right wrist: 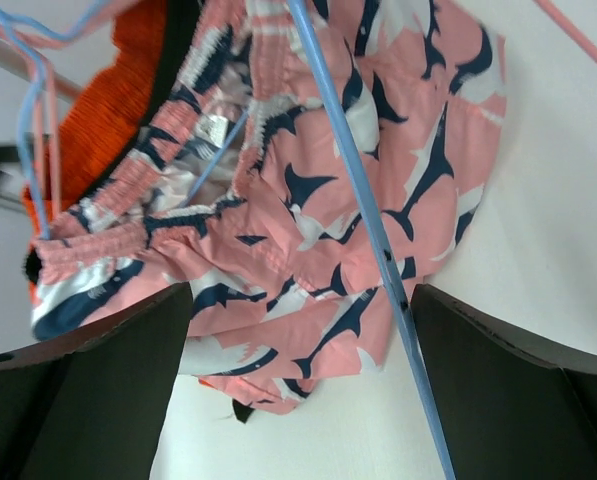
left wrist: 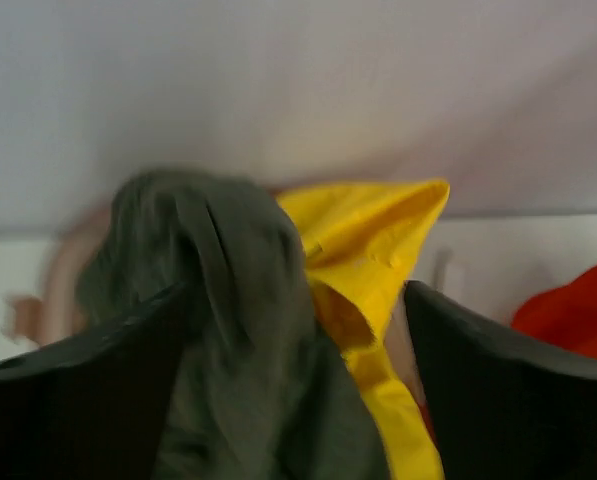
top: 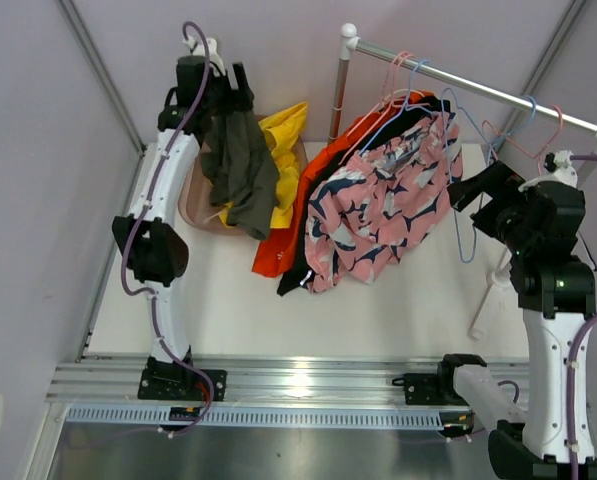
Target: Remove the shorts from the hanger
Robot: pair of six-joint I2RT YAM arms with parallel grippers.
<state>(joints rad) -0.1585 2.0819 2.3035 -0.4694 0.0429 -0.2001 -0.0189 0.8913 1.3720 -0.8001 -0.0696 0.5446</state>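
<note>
The dark olive-green shorts (top: pixel 240 165) are loose below my raised left gripper (top: pixel 228 95) at the back left. In the left wrist view the gripper (left wrist: pixel 293 300) stands wide open with the blurred olive shorts (left wrist: pixel 228 300) between its fingers and the yellow shorts (left wrist: pixel 368 250) just behind. The yellow shorts (top: pixel 283 150) lie in the tan basket (top: pixel 190 195). The orange (top: pixel 303 205), black (top: pixel 300 278) and pink patterned shorts (top: pixel 378 205) hang from the rail (top: pixel 478 88). My right gripper (top: pixel 466 190) is open beside the pink shorts (right wrist: pixel 308 200), with a blue hanger wire (right wrist: pixel 363 220) between its fingers.
The rack's white post (top: pixel 340 85) stands at the back middle and its leg (top: pixel 488 300) near my right arm. Several empty pink and blue hangers (top: pixel 523 125) hang at the rail's right end. Grey walls close in the left and back.
</note>
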